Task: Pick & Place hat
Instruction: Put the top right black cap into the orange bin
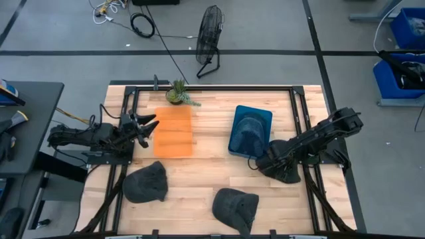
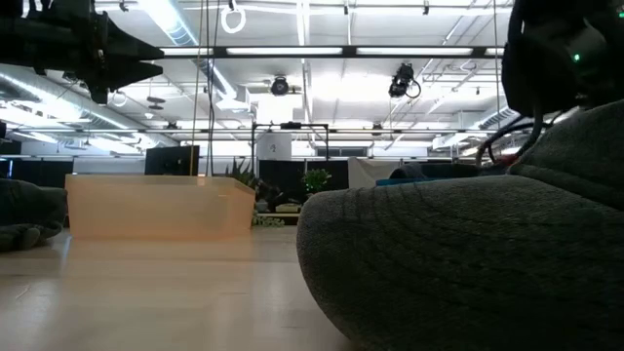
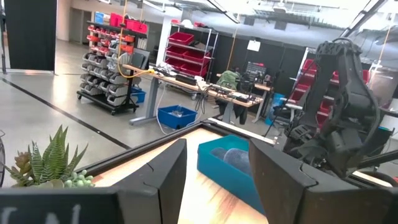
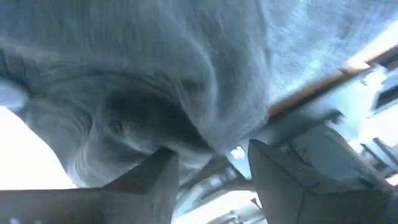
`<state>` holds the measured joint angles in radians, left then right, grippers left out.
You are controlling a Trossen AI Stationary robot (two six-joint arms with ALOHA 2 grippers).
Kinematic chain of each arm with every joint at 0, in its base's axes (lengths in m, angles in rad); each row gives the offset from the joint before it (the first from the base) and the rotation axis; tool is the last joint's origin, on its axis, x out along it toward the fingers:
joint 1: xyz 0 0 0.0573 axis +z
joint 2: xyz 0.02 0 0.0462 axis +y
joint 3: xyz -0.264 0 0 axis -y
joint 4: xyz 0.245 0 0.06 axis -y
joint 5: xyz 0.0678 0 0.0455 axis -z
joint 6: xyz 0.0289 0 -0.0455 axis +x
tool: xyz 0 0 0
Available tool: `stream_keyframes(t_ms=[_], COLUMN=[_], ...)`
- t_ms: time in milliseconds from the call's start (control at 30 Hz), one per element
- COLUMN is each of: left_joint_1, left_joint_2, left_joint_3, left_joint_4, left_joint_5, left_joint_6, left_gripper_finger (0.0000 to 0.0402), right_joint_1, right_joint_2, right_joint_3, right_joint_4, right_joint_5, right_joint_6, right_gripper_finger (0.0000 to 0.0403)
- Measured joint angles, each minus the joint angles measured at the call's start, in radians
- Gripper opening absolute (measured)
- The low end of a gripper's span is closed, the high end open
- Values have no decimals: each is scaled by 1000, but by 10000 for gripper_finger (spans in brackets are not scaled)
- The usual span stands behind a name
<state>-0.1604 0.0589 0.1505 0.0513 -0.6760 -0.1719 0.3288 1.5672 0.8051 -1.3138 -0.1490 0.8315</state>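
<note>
1. Wooden table [image 1: 212, 174] carries a blue bin [image 1: 251, 131] at its middle-right; everything below is placed against that bin.
2. One grey hat [image 1: 251, 129] lies inside the blue bin, filling most of it.
3. An orange tray [image 1: 173, 131] sits on the far side of the table from the bin, toward the left arm, well apart from it.
4. A small potted plant [image 1: 177, 93] stands at the back table edge, just behind the orange tray and away from the bin.
5. Two more hats lie on the bare table nearer the front edge than the bin: a dark cap [image 1: 146, 182] in front of the orange tray, and another dark cap [image 1: 235, 208] forward of the bin, close to the front edge.
6. The right pincer [image 1: 255, 161] is just beside the bin's front corner; its wrist view shows the fingers [image 4: 138, 186] apart, with grey hat fabric [image 4: 155, 81] filling the view close ahead and nothing clamped between them.
7. The left pincer [image 1: 150, 126] waits at the orange tray's outer edge, well away from the bin, its fingers [image 3: 163, 177] apart and empty.
</note>
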Motion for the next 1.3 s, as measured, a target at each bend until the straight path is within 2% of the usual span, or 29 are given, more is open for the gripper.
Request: stream_keyframes(t_ms=[200, 400, 900, 1033, 1233, 1300], left_joint_1=[0, 0, 0, 0, 0, 0], left_joint_2=[0, 0, 0, 0, 0, 0], left_joint_3=[0, 0, 0, 0, 0, 0], left_joint_4=[0, 0, -5, -5, -5, -4], left_joint_5=[0, 0, 0, 0, 0, 0], left_joint_6=[0, -1, -1, -1, -1, -1], left_gripper_finger=[177, 177, 177, 177, 177, 177], right_joint_1=[-1, 0, 2, 2, 2, 2], right_joint_2=[-1, -4, -4, -4, -4, -4], right_joint_3=[110, 161, -58, -71, -11, 37], right_joint_4=[-94, -9, 75, 107, 86, 44], right_joint_5=[1, 4, 36, 36, 6, -9], right_joint_6=[8, 62, 258, 286, 285, 278], right_gripper_finger=[193, 193, 188, 147, 20, 16])
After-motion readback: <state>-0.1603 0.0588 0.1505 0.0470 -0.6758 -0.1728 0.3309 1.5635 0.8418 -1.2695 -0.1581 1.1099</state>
